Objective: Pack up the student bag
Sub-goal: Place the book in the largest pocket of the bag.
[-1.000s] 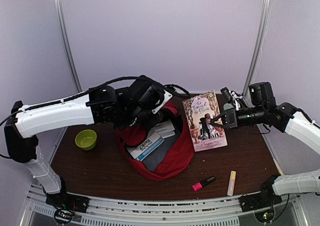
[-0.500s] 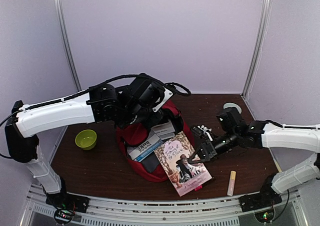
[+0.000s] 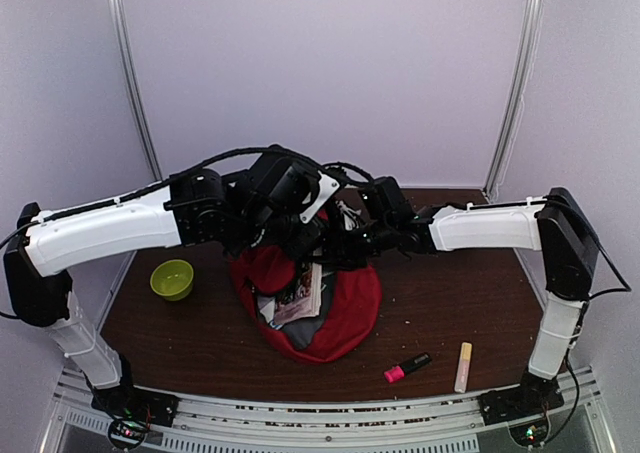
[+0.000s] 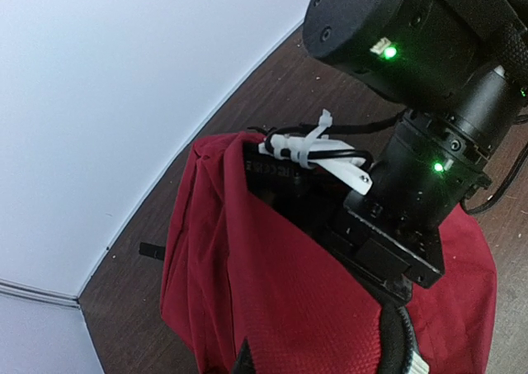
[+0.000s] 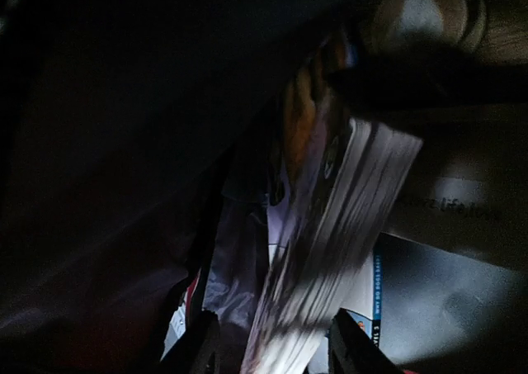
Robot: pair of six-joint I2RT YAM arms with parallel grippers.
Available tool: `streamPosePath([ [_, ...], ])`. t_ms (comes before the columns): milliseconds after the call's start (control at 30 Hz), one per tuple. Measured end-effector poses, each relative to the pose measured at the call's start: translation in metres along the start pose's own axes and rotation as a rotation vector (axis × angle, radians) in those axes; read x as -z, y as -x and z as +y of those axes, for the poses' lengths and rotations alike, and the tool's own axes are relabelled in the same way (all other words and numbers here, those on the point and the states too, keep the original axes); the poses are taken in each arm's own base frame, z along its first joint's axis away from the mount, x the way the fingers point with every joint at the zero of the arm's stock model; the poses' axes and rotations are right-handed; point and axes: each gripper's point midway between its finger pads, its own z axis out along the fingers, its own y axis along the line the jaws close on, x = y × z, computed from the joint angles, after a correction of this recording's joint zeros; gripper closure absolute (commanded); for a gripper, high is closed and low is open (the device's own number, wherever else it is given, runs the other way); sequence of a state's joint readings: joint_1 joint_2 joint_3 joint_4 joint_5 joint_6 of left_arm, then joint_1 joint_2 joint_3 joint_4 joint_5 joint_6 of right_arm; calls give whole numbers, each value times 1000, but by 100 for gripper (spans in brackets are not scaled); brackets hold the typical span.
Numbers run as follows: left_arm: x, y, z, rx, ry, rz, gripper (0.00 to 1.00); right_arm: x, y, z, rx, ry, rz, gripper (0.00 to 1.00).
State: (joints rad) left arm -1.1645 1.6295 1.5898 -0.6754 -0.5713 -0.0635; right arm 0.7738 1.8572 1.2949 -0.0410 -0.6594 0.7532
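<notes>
Green bowl: a small lime-green round bowl [image 3: 172, 279] stands on the dark brown wooden counter [image 3: 480, 293], well left of the bag. I judge it out of both arms' way.

Left tool: my left tool [image 3: 283, 245] is closed, down at the bag's far-left rim. The left wrist view shows red cloth drawn up close under it. I read that as a pinch on the rim to keep the mouth open, but the contact itself is hidden.

Student bag: the large soft red fabric backpack [image 3: 350, 308] lies mid-counter, mouth up and facing left. Its dark lining shows.

Book: an illustrated paperback with a pale cover [image 3: 303, 295] stands on edge in the mouth, pages fanned. It leans on a white-and-blue book [image 5: 375, 295] lying inside.

Right tool: my right tool [image 5: 276, 345] reaches over the bag from the right, just above the mouth. Its fingers stand apart, with the paperback loose between them rather than clamped. I judge this to be the release.

Pens: a pink highlighter with a black cap [image 3: 407, 367] and a cream marker [image 3: 464, 366] lie near the front edge, right of the bag and apart from each other. I take them as next to pack.

Room: both wrists crowd the mouth, nearly touching. The right side of the counter offers the free way out.
</notes>
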Motion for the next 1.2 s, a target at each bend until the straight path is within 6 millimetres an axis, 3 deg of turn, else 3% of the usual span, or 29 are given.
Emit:
streamPosePath([
  [167, -4, -3, -2, 12, -1, -2, 100, 5, 3, -21, 28, -112, -32, 46],
  [300, -4, -2, -3, 19, -6, -7, 100, 20, -6, -32, 57, -189, -30, 44],
  [500, -4, 0, -4, 22, -11, -14, 100, 51, -49, -21, 71, -180, -35, 44],
  [600, -4, 0, -5, 22, -13, -15, 100, 47, -79, -16, 27, -126, -28, 44],
  [700, -3, 0, -6, 23, -17, -16, 100, 33, -105, -25, -36, -115, 4, 43],
  [833, -3, 2, -7, 26, -25, -21, 100, 8, -115, -30, -102, -91, 24, 45],
  [1000, -4, 1, -8, 26, -29, -21, 100, -19, -113, -31, -164, -48, 30, 62],
  [1133, -4, 1, -8, 25, -29, -20, 100, -37, -107, -23, -188, 7, 35, 100],
  [1200, -4, 0, -8, 24, -29, -19, 100, -41, -108, -19, -208, 37, 40, 100],
])
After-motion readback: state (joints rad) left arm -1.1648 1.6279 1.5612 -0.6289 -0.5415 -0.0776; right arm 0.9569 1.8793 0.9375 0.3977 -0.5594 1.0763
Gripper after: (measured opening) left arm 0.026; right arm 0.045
